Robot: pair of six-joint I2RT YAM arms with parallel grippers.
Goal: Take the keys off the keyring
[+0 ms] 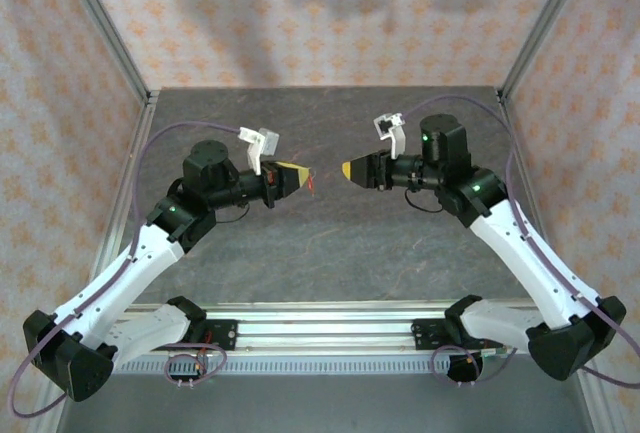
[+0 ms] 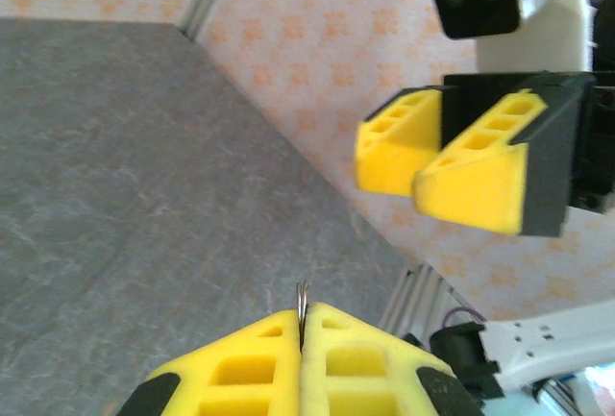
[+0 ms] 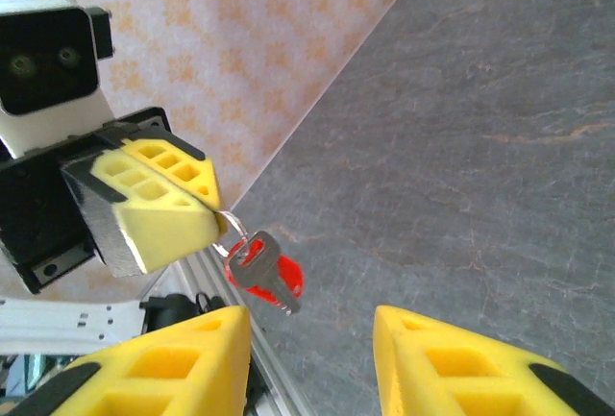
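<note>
Keyring (image 3: 231,228) hung in mid-air over the table (image 1: 330,243), its keys (image 3: 266,274), silver and red, dangling beneath. Left gripper (image 2: 303,325) pinched the ring's top edge, fingers pressed together on it. Right gripper (image 3: 312,325) faced it close by, fingers spread, holding nothing.

Yellow foam on left gripper (image 2: 303,331) and right gripper (image 3: 310,325). Red and silver on the key (image 3: 269,277), seemingly silver on the keyring (image 3: 231,233). Mottled grey table (image 3: 461,147), orange floral print on walls (image 3: 240,51).
</note>
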